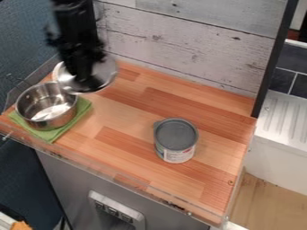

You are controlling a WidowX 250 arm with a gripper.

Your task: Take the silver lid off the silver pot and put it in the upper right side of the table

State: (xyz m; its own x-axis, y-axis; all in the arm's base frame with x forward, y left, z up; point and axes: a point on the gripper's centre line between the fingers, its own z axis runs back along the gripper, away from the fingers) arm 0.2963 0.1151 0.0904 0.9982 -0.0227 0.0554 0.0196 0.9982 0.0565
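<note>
The black gripper [85,83] is at the upper left of the view, shut on the silver lid [106,72]. The round lid is off the pot, up and to the right of it, and the gripper hides its middle. Below and to the left of the lid stands the silver pot [61,117], uncovered, with its shiny inside showing. The wooden table [123,119] lies under them; its upper right side reaches to the dark post.
A green cloth [85,109] is under the pot. A grey-topped can [176,134] stands right of centre. Pale wooden boards [186,40] wall off the back, a dark post [274,58] rises at the back right corner, and a clear low rim [144,192] runs along the front.
</note>
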